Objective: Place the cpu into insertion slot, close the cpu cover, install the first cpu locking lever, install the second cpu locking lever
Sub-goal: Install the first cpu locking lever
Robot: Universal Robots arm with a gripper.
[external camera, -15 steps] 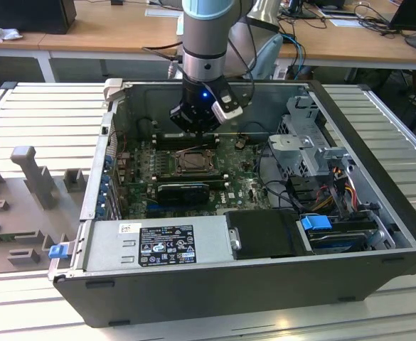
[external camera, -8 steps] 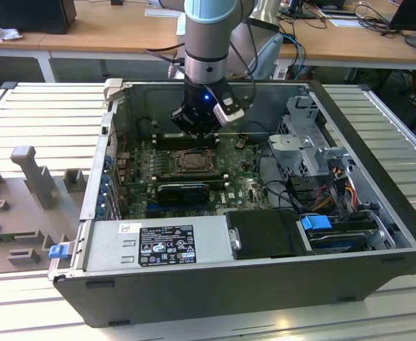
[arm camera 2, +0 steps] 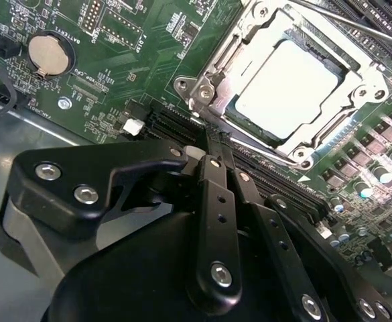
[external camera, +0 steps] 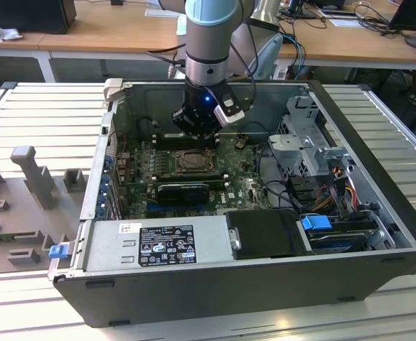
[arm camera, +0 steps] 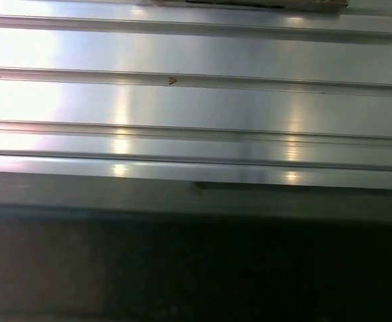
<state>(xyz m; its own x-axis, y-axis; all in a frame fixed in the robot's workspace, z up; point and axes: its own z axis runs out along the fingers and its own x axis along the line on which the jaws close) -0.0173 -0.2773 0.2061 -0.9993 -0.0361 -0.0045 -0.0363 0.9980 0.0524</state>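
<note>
**Inspector:** Black gripper (arm camera 2: 212,144) linkage sits closest to the lens in the second wrist view, its two fingers (arm camera 2: 217,201) drawn in side by side with the tips nearly meeting and nothing between them.

**Clerk:** And its position?

**Inspector:** Tips are over the long black memory slots (arm camera 2: 175,124), just beside the near corner of the insertion slot (arm camera 2: 209,67). Whether they touch the board, I cannot tell. In the exterior view the gripper (external camera: 197,135) hangs inside the open computer case (external camera: 378,263), directly behind the socket.

**Clerk:** The cpu?

**Inspector:** The cpu (arm camera 2: 286,84) lies seated flat in the socket, pale metal top showing. The cpu cover (arm camera 2: 370,87) is down around it, framing the chip on all visible sides. A thin wire locking lever (arm camera 2: 266,153) runs along the near edge of the frame; whether it is latched, I cannot tell.

**Clerk:** Surroundings?

**Inspector:** Green motherboard (arm camera 2: 115,60) all round, with a round coin battery (arm camera 2: 46,54) well apart from the socket. In the exterior view the insertion slot (external camera: 192,163) sits mid-board; the case rests on a ribbed metal table (external camera: 37,114), whose ribs (arm camera: 196,100) also appear in the first wrist view.
</note>
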